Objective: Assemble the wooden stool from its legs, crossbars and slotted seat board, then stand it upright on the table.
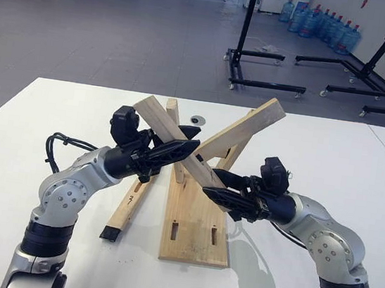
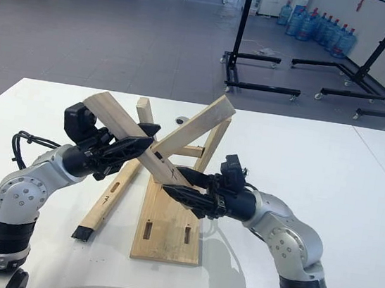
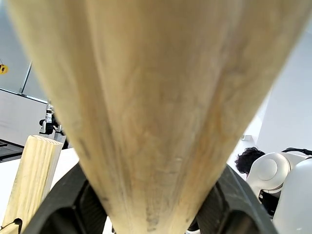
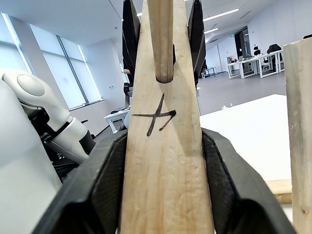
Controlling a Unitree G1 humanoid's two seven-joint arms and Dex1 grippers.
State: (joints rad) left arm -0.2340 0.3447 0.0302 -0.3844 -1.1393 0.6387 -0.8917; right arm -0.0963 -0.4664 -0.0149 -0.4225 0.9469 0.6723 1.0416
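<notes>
White tabletop (image 1: 358, 180), slotted seat board (image 1: 194, 240) flat at centre, left end effector (image 1: 189, 146) clamped on a raised wooden leg (image 1: 251, 127), right end effector (image 1: 213, 188) gripping the same leg (image 1: 160, 116), legs crossed above the board

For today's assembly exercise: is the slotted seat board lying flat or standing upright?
Lying flat: the seat board rests with one broad face on the table, not on edge.

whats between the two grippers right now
A wooden leg spans from left gripper to right gripper, crossing a second leg, in the left eye view.
</notes>
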